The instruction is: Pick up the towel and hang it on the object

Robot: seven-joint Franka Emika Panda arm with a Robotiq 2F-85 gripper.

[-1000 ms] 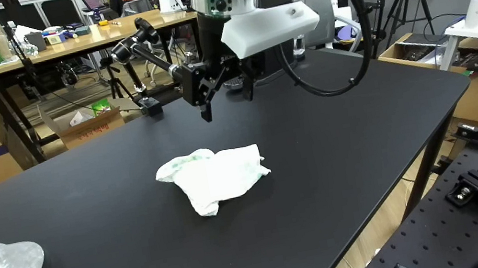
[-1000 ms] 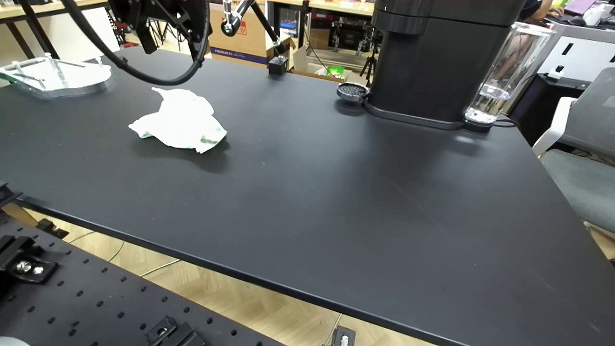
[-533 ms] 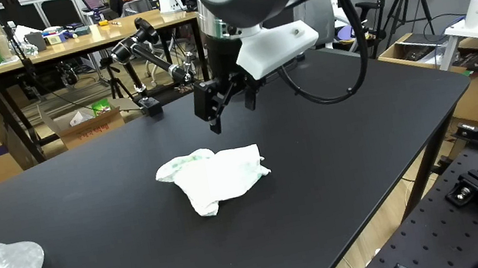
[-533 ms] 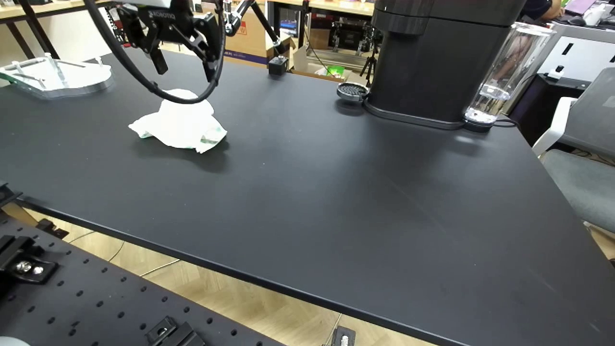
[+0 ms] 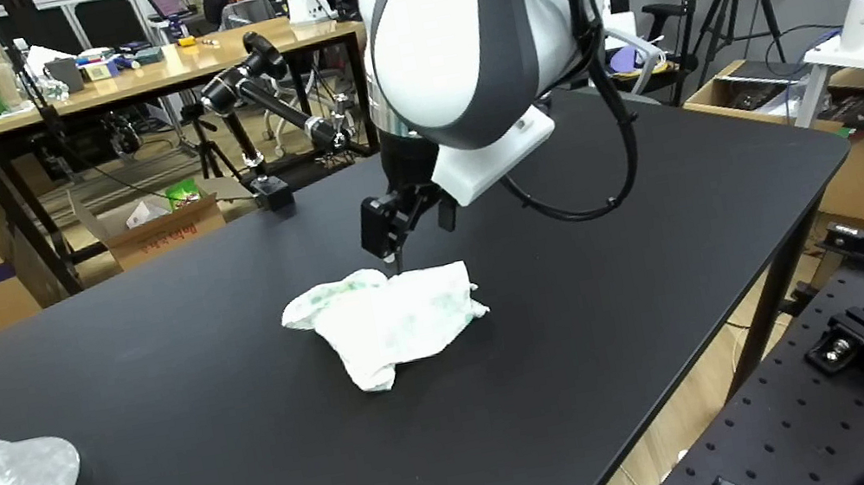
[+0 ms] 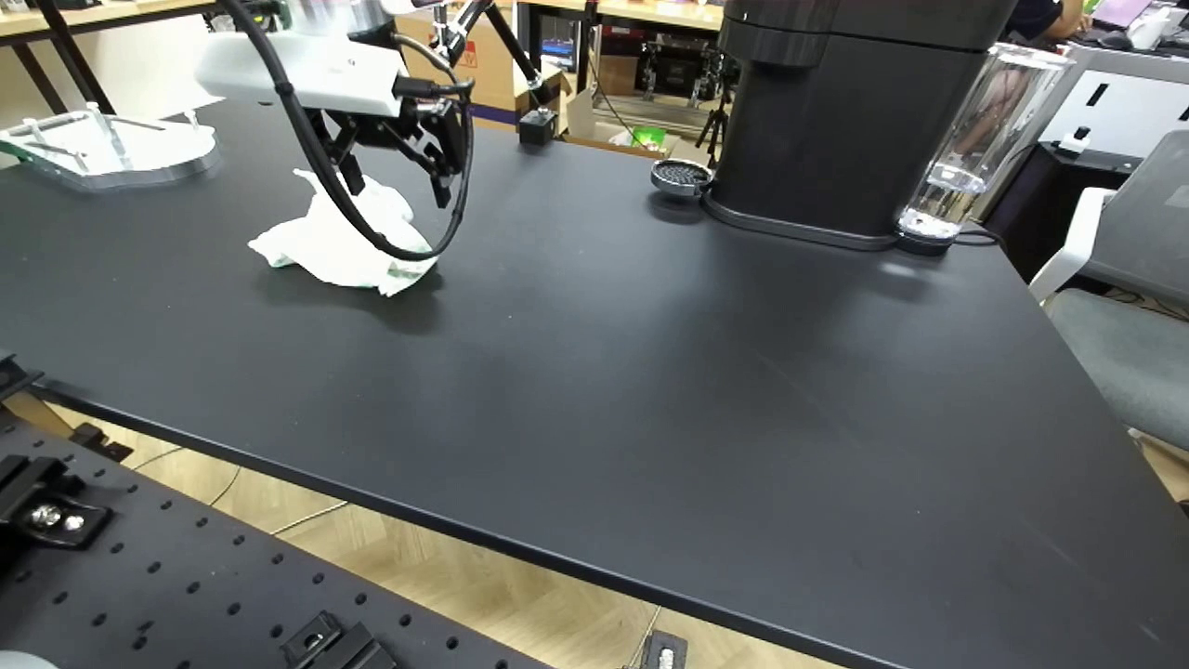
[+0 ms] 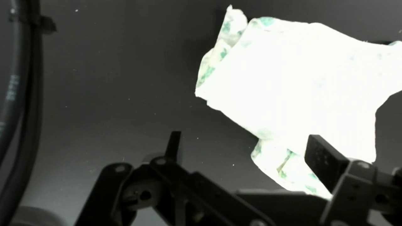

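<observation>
A crumpled white towel with green marks [image 5: 401, 322] lies on the black table. It also shows in the other exterior frame [image 6: 339, 242] and in the wrist view [image 7: 298, 81]. My gripper [image 5: 423, 240] is open and empty, low above the towel's far edge. In the wrist view, one fingertip of the gripper [image 7: 245, 136] is over bare table and the other overlaps the towel; contact cannot be told. A pale plate with metal pegs [image 5: 42, 483] lies on the table and also shows in an exterior view [image 6: 139, 158]; the towel may be the task's object.
A tall black machine [image 6: 845, 130] stands on the table with a clear cylinder [image 6: 971, 149] and a round perforated disc [image 6: 681, 177] beside it. A clamped jointed arm [image 5: 277, 102] rises at the table's far edge. A cable loop [image 6: 372, 237] hangs from my wrist.
My gripper has come down to the towel, moving right and down in an exterior view. It stays open. The towel and the pegged plate have not moved.
</observation>
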